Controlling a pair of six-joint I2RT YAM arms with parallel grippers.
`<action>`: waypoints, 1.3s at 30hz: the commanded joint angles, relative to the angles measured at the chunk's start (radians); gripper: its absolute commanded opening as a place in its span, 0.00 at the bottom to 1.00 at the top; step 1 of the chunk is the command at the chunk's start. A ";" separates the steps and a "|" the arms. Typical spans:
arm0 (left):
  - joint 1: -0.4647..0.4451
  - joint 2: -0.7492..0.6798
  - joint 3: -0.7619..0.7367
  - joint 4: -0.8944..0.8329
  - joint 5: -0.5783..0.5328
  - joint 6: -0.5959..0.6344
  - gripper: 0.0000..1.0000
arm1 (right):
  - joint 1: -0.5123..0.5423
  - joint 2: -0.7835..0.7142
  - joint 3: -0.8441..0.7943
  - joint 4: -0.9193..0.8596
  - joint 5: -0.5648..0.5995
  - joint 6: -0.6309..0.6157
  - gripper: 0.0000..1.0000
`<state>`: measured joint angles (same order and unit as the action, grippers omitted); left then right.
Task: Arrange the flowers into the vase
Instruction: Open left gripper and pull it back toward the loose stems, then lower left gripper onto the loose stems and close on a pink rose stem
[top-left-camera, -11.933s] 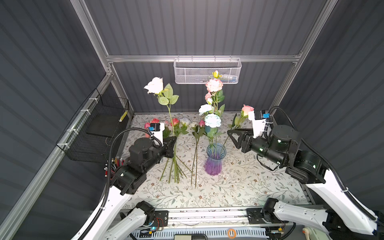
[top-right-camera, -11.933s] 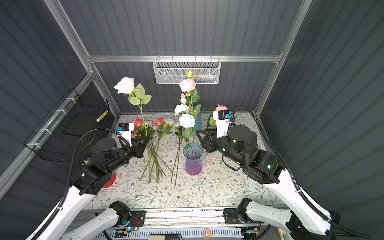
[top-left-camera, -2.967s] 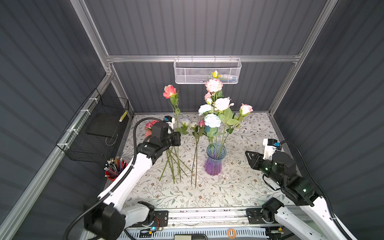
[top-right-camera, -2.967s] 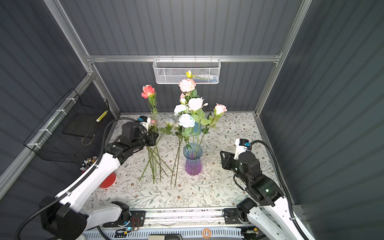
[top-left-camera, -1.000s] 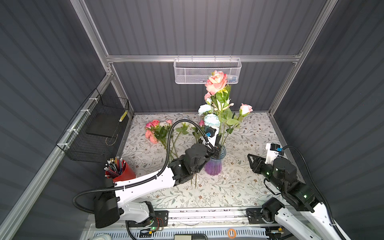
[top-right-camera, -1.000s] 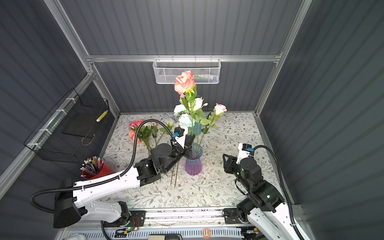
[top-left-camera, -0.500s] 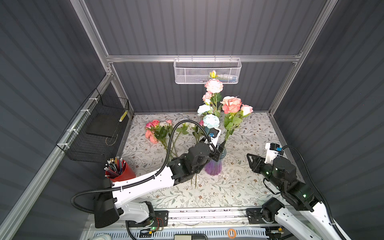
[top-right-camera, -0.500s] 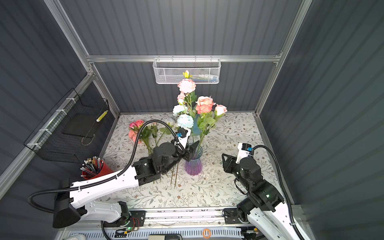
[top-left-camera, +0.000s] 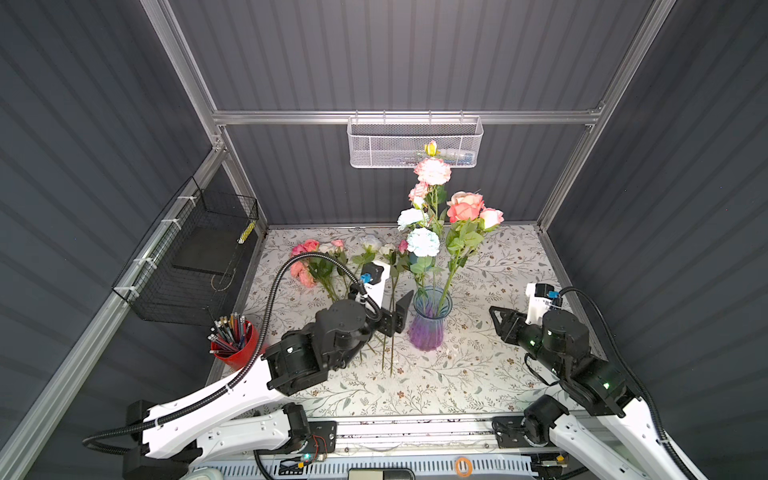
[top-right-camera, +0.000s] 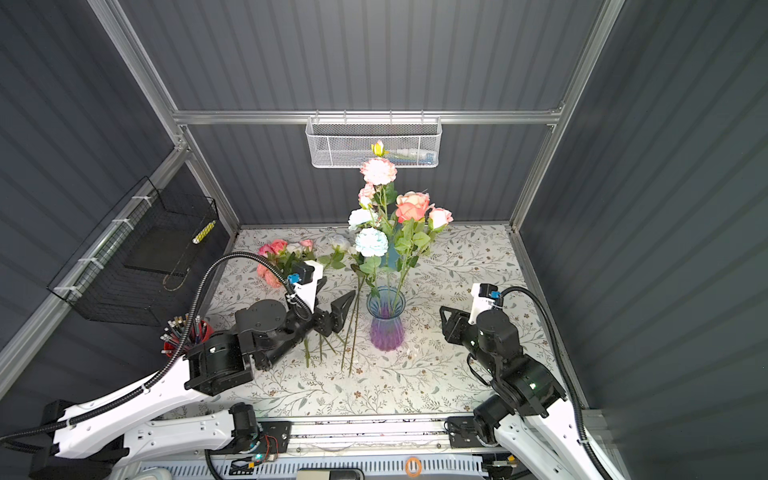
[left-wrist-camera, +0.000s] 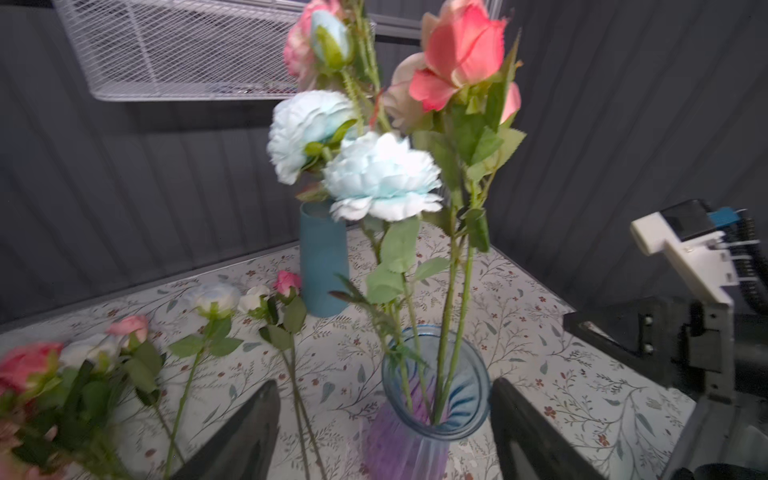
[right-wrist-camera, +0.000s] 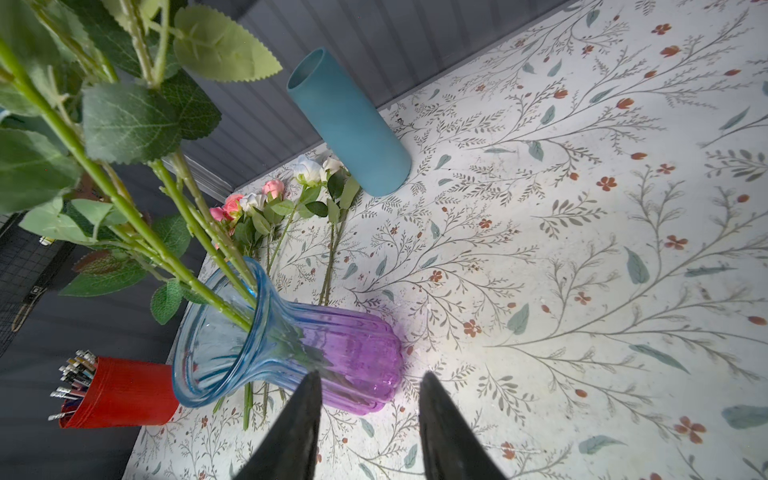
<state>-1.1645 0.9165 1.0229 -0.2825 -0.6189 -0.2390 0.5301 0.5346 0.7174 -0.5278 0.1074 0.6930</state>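
Flowers (top-left-camera: 465, 206) stand upright in the blue-and-purple glass vase (top-left-camera: 424, 328) mid-desk (top-left-camera: 478, 374); pink, coral and pale blue blooms, green leafy stems.
At least seven blooms rise over the one vase; loose flowers (top-left-camera: 316, 262) lie bunched, uncountable; left gripper (left-wrist-camera: 384, 383) wide, empty, flanking the vase; right gripper (right-wrist-camera: 370, 374) half-parted, empty.

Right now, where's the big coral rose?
In both top views the coral rose stands in the purple vase at centre, just right of the pale blue bloom.
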 joint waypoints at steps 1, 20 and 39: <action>0.034 -0.026 -0.071 -0.273 -0.181 -0.169 0.79 | -0.003 0.021 0.031 0.001 -0.047 -0.015 0.41; 0.717 0.647 0.090 -0.313 0.451 -0.299 0.53 | 0.000 0.110 -0.007 0.064 -0.094 0.003 0.41; 0.787 0.946 0.175 -0.168 0.489 -0.267 0.25 | 0.000 0.101 0.000 0.057 -0.087 0.002 0.42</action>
<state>-0.3878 1.8519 1.1824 -0.4770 -0.1604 -0.5110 0.5301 0.6468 0.7124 -0.4610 0.0212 0.6991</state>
